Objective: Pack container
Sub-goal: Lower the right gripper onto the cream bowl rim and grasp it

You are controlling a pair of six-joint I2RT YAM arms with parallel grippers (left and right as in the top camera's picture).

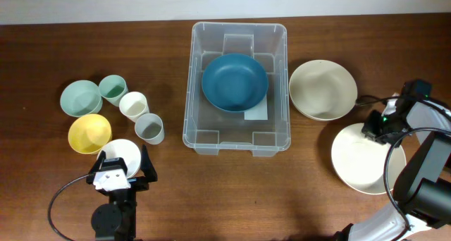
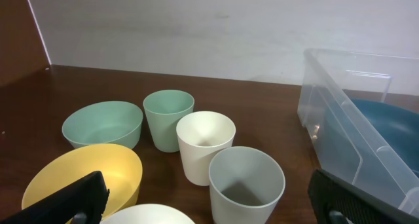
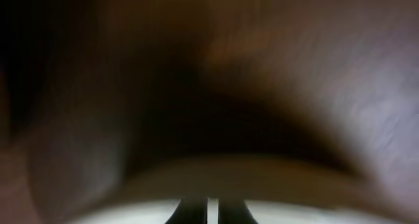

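one container (image 1: 204,125) holds one blue bowl (image 1: 235,82), three cups (image 1: 133,105) outside, left hand (image 1: 122,160) released, right hand (image 1: 373,127) clenched.

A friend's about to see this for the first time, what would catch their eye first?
Most striking is the big clear bin in the middle, with a dark blue bowl sitting inside it. To its left is a huddle of pastel cups and a bright yellow bowl; to its right, a cream bowl and cream plate.
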